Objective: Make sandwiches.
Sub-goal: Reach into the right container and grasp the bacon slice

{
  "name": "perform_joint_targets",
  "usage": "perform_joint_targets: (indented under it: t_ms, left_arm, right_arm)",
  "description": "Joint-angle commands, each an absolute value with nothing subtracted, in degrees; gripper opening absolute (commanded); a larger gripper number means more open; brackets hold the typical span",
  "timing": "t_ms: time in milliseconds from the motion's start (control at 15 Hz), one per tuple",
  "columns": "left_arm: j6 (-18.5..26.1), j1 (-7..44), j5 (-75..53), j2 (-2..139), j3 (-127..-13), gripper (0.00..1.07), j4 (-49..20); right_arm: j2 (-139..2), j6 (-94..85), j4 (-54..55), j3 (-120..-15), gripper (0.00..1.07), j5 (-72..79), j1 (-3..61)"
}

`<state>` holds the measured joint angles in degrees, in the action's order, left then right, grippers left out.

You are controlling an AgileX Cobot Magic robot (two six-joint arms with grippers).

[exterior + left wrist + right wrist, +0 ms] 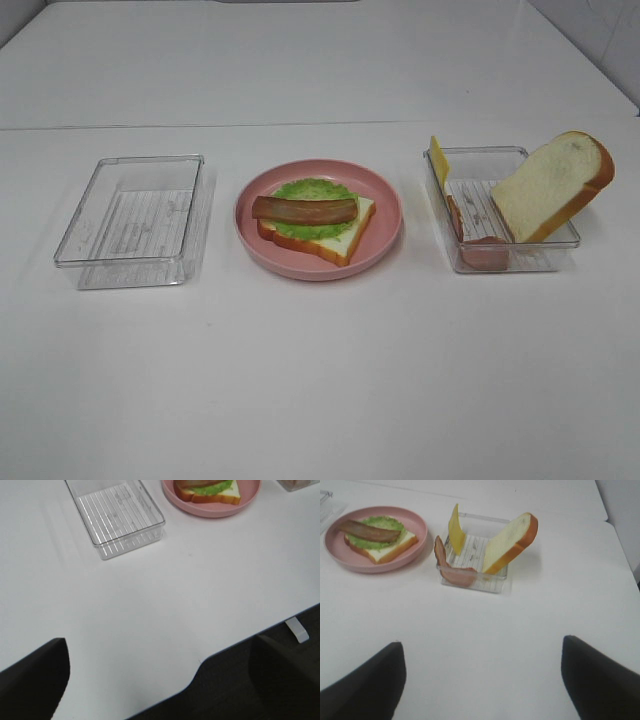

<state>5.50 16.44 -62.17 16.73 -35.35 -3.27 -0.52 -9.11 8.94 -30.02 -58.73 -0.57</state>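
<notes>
A partly built sandwich point(315, 222) lies on the pink plate point(392, 235): a white bread slice, ruffled green lettuce point(315, 190) and a brown bacon strip point(304, 210) on top. The right clear tray point(478, 153) holds an upright yellow cheese slice point(438, 160), reddish ham point(486, 254) and a leaning bread slice point(552, 186). My right gripper point(482, 680) is open, well short of that tray point(476, 550), with the ham point(457, 575), cheese point(455, 527) and bread point(512, 540) ahead of it. Near the table's front edge, my left gripper point(160, 690) is open and holds nothing. Neither arm shows in the exterior high view.
An empty clear tray point(130, 220) stands left of the plate; the left wrist view shows this tray point(117, 517) ahead, with the plate point(215, 512) beside it. The white table's front edge point(200, 662) runs under the left gripper.
</notes>
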Motion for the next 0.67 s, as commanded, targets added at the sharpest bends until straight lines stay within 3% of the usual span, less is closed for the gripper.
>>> perform_joint_targets:
  t_ms: [67,200,667]
  left_arm:
    - [5.04,16.39,-61.71,6.76,-32.09,0.90,-3.44]
    - [5.04,16.39,-62.51,-2.06,-30.77,0.90,-3.38]
    - [4.93,16.39,-58.79,-1.55,-28.76,0.90,-1.03]
  right_arm:
    - [-5.44,-7.51,9.00,-32.37,0.72,-53.86,-0.86]
    - [-16.21,-7.56,9.22,-36.33,0.71,-51.57,-0.86]
    - [-49.16,-11.06,10.77,-54.66,0.71,-49.79,-0.86]
